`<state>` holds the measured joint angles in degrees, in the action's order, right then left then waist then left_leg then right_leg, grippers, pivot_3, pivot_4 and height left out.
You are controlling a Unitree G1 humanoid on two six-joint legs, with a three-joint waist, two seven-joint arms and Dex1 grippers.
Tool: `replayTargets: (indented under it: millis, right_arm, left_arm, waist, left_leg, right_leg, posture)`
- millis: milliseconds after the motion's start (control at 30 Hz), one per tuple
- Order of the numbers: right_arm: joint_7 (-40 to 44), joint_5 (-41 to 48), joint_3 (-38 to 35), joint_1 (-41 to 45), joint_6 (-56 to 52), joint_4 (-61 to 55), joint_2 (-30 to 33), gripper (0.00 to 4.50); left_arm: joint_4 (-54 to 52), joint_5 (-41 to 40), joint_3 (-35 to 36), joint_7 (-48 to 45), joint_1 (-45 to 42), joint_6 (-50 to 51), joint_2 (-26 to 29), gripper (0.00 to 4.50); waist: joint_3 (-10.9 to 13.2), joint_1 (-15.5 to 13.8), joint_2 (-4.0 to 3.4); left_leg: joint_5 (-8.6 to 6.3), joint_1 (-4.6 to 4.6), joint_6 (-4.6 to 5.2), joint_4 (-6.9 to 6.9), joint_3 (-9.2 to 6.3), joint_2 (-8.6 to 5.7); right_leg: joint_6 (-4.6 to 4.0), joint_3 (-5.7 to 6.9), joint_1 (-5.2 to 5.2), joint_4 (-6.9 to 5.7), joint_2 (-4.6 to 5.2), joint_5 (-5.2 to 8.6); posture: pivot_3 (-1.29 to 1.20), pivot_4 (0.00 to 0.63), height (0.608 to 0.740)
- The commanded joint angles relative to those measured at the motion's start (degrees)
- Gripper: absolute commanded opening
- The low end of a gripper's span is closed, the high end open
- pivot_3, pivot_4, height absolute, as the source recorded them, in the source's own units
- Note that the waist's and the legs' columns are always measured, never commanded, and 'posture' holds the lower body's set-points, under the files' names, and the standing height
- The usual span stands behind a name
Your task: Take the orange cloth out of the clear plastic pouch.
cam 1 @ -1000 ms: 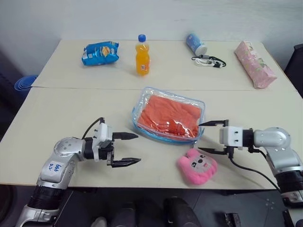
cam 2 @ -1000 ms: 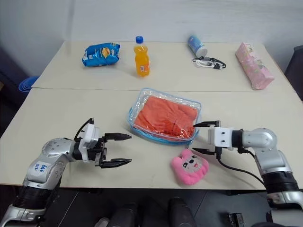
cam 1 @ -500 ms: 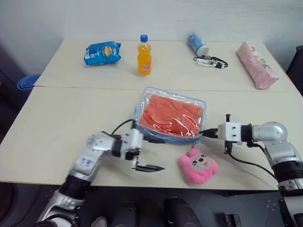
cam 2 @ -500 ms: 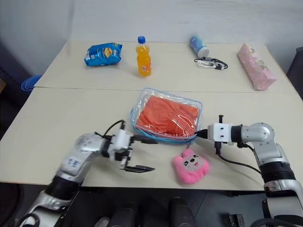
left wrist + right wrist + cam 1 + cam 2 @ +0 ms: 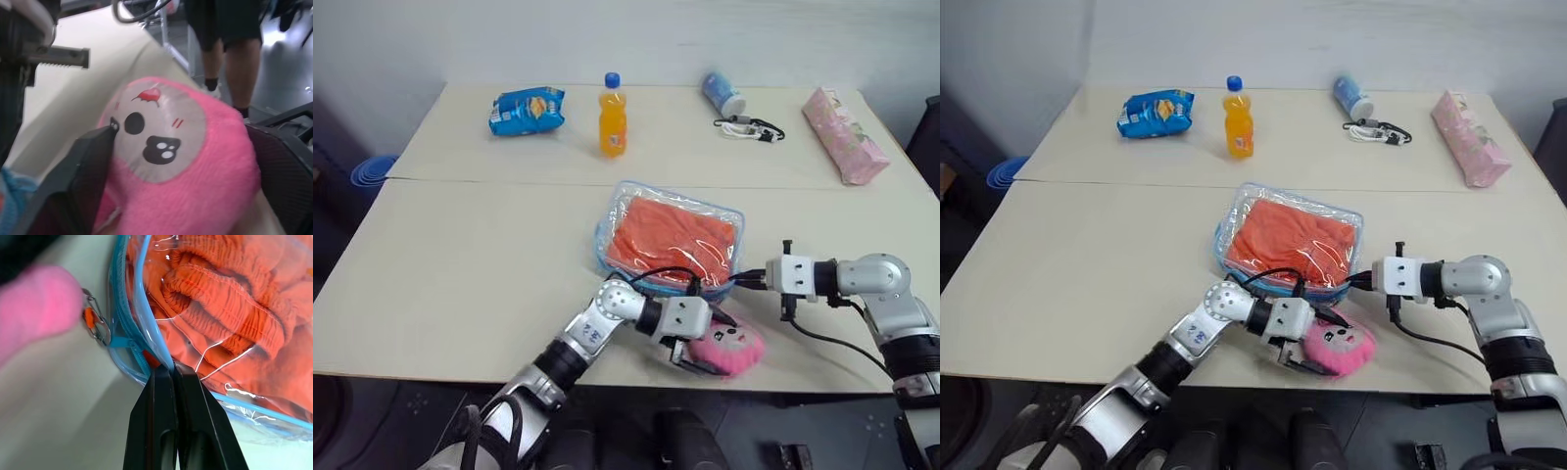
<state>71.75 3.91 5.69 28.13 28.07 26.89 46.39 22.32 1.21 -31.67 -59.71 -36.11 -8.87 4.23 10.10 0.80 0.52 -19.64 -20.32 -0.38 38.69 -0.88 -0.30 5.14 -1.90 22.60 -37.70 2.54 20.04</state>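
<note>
The orange cloth (image 5: 671, 235) lies folded inside the clear plastic pouch (image 5: 608, 238), which rests flat at the middle of the table. My right gripper (image 5: 745, 279) is shut on the pouch's light blue edge at its near right corner, beside the zip pull (image 5: 131, 343). In the right wrist view the cloth (image 5: 234, 318) shows wrinkled behind the plastic. My left gripper (image 5: 707, 339) reaches across to the right, just in front of the pouch. It is open, with one finger (image 5: 83, 166) on each side of a pink plush toy (image 5: 186, 161).
The pink plush toy (image 5: 741, 346) lies near the table's front edge. Along the far side stand a blue snack packet (image 5: 526, 109), an orange drink bottle (image 5: 613, 116), a lying can (image 5: 719, 92), a black cable (image 5: 747, 127) and a pink package (image 5: 841, 133). A person's legs (image 5: 225, 44) stand past the table.
My left arm swept right along the table's front, from left of the pouch to the pink plush toy. My right gripper went from open to shut on the pouch's edge.
</note>
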Motion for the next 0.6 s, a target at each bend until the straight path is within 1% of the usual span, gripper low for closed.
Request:
replayTargets:
  millis: [33,100,167,267,367,433,500,600]
  right_arm:
    - [-0.01,1.49,-1.68,-0.91,-0.77,-2.40,1.76,0.00]
    - [-0.09,1.63,-1.89,-1.28,-0.85,-2.36,2.14,0.00]
    - [-0.11,1.78,-2.12,-1.46,-0.40,-1.72,2.48,0.00]
    - [-0.19,1.75,-2.37,-1.38,0.70,-0.08,2.88,0.00]
    - [-0.41,1.52,-2.49,-0.88,1.92,1.68,2.93,0.00]
    - [-0.83,1.27,-2.57,-0.45,3.30,2.95,2.81,0.00]
    - [-0.96,1.26,-2.57,-0.12,4.44,3.91,2.68,0.00]
    - [-0.88,1.38,-2.57,0.51,6.70,5.60,2.63,0.00]
  left_arm:
    - [1.43,3.79,-0.33,3.63,-0.75,-1.99,-0.15,2.96]
    - [0.94,4.01,0.12,4.28,-0.64,-2.18,0.13,2.37]
    - [-1.91,2.47,0.81,2.51,0.44,-1.54,1.70,1.79]
    - [-7.37,-0.36,2.78,-0.88,2.65,0.43,6.55,0.96]
    - [-11.51,-4.38,6.93,-3.02,5.05,2.15,12.21,0.31]
    - [-13.16,-7.80,11.27,-2.68,6.63,3.29,15.01,0.14]
    - [-14.52,-12.06,15.36,-3.50,8.05,5.86,17.35,0.13]
    - [-14.66,-17.56,21.20,-7.17,9.98,9.87,22.93,0.13]
  waist:
    - [0.00,-0.48,0.00]
    - [0.00,-0.69,0.00]
    - [0.00,-0.74,0.00]
    - [0.00,-0.59,0.00]
    - [-0.01,-0.42,-0.01]
    - [-0.01,-0.43,-0.02]
    - [-0.01,-0.51,-0.01]
    - [0.00,-0.50,-0.02]
  left_leg:
    - [-0.01,0.00,0.01,0.03,0.00,0.00]
    - [-0.01,0.00,0.01,0.04,0.00,0.00]
    - [-0.01,0.00,0.01,0.06,-0.01,0.00]
    - [0.00,0.01,0.00,0.04,-0.01,0.01]
    - [0.01,0.05,-0.03,-0.01,-0.01,0.04]
    - [0.02,0.06,-0.04,-0.01,-0.03,0.05]
    - [0.02,0.05,-0.03,0.00,-0.03,0.04]
    - [0.00,0.02,-0.01,0.01,-0.05,0.04]
  right_leg:
    - [0.00,0.00,-0.01,0.00,0.00,0.00]
    - [0.00,-0.01,-0.01,0.00,0.00,0.00]
    - [0.00,0.00,-0.01,-0.01,0.01,0.00]
    - [0.00,-0.01,0.00,-0.02,0.01,0.00]
    - [0.00,-0.01,0.01,-0.06,-0.01,0.00]
    - [-0.01,0.00,0.01,-0.07,-0.01,0.00]
    - [-0.01,0.01,0.01,-0.06,0.01,0.00]
    - [-0.01,0.03,0.01,-0.04,0.04,0.00]
  posture:
    - [0.00,0.150,0.740]
    - [0.00,0.150,0.740]
    - [0.00,0.150,0.740]
    - [0.00,0.150,0.740]
    - [0.00,0.150,0.740]
    - [0.00,0.150,0.740]
    - [0.00,0.150,0.740]
    - [0.00,0.150,0.740]
